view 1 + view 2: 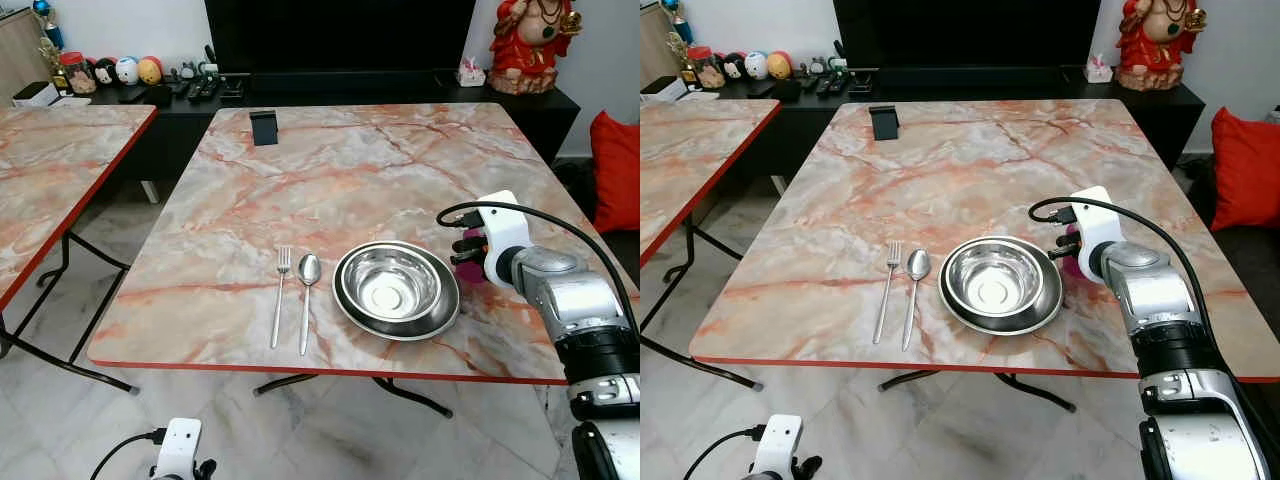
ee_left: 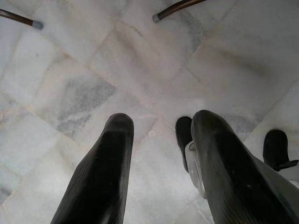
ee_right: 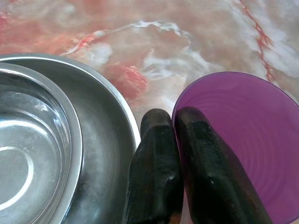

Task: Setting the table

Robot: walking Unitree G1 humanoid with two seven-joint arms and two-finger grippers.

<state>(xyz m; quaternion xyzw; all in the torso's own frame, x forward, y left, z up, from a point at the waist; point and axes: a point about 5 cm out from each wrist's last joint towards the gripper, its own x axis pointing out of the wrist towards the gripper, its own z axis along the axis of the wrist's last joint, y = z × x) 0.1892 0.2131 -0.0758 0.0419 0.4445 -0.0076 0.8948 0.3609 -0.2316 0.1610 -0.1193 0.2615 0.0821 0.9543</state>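
Observation:
A steel bowl [image 1: 391, 281] rests in a steel plate [image 1: 444, 316] near the front edge of the marble table [image 1: 330, 170]. Left of the plate, a fork [image 1: 281, 295] and a spoon [image 1: 306, 292] lie side by side. Just right of the plate stands a purple cup [image 3: 243, 140]. My right gripper [image 3: 174, 116] is shut on the cup's rim, one finger inside and one outside, and is seen from the head at the plate's right edge [image 1: 468, 250]. My left gripper [image 2: 161, 123] hangs open above the floor, holding nothing.
A small black object [image 1: 264, 127] stands at the table's far side. A second marble table [image 1: 60, 160] is to the left. A dark console with toys and a red statue [image 1: 530, 45] lines the wall behind. A red cushion [image 1: 617, 170] lies at the right.

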